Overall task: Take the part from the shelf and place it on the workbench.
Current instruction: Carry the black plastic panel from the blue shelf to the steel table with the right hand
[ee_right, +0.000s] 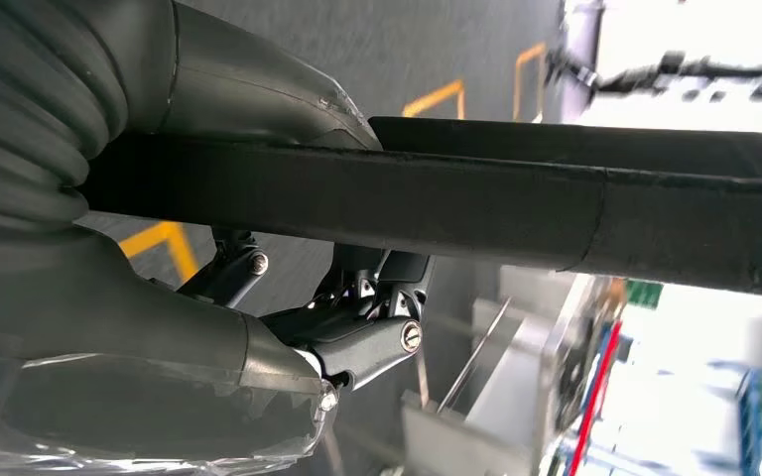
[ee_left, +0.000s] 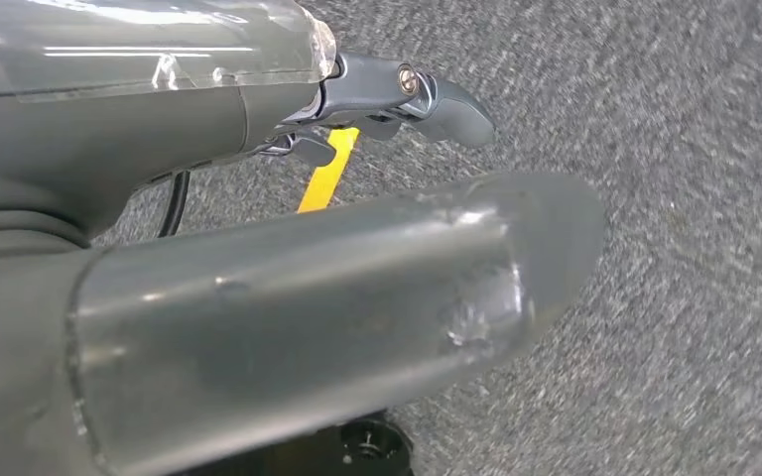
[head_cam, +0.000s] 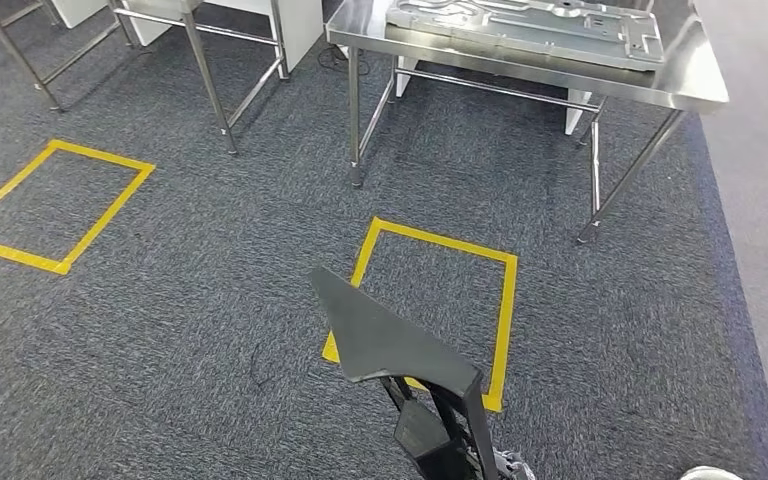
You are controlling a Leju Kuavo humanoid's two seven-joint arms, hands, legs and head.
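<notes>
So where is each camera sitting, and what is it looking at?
Head view: high on the robot, looking down at carpet, a yellow tape square and a steel workbench; the right hand holds a black part.
Left wrist view: behind the left hand, facing carpet.
Right wrist view: behind the right hand, along the part.
Shared: part, yellow tape.

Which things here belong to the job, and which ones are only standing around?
Belong to the job:
- flat black part, gripped by the right hand
- steel workbench, the place to put it

Only standing around:
- grey metal plate lying on the workbench
- yellow tape squares on the grey carpet
- second steel table frame
- left hand, holding nothing
</notes>
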